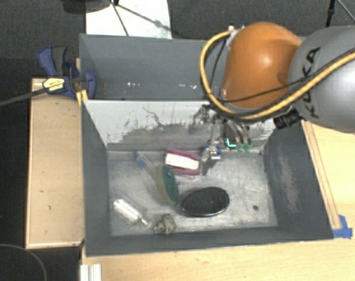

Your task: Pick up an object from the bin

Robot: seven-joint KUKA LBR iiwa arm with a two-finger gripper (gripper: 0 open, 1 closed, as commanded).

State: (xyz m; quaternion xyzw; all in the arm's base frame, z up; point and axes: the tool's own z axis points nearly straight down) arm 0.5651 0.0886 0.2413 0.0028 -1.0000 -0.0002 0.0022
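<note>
My gripper hangs low over the back middle of the bin, under the arm's orange cover. Its tip is right beside the right end of a small pink and white block; I cannot tell whether they touch. Just in front of that block a flat dark green piece lies tilted. A black oval disc lies on the floor in front of the gripper.
A clear little bottle and a grey-green crumpled lump lie near the front left. A small clear thing lies left of the pink block. The bin's sloping walls close in on all sides.
</note>
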